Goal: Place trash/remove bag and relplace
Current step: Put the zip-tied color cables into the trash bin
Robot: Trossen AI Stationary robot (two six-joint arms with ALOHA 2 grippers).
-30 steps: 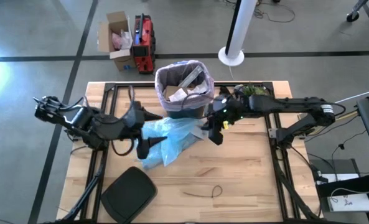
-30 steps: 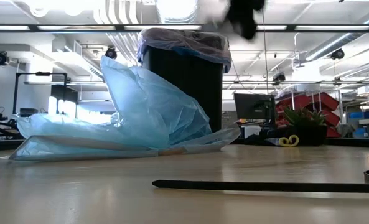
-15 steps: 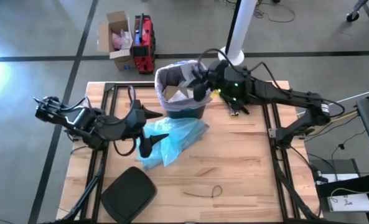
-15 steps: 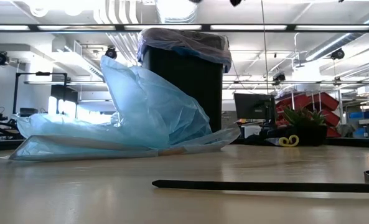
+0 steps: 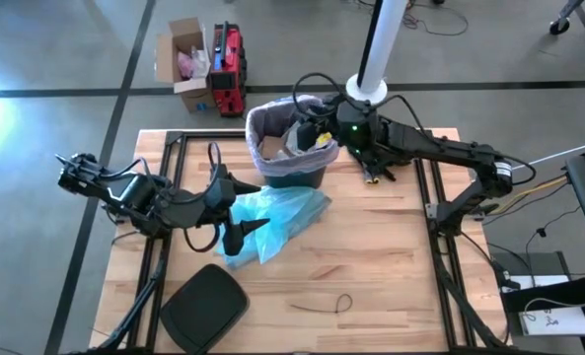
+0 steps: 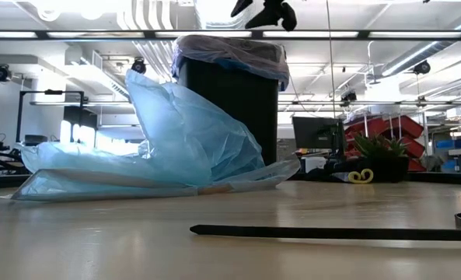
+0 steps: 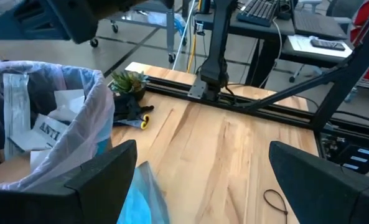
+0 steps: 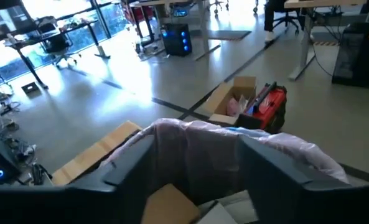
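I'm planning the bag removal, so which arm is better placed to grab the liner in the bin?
Probably the right. Its gripper hangs open over the bin, right above the bag's rim. The left gripper sits open, lower on the table by the blue bag.

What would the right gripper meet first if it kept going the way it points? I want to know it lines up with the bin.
Probably the trash in the bin, or the bag lining its far wall. The open right gripper hangs over the bin's mouth, angled into it. Depth is unclear.
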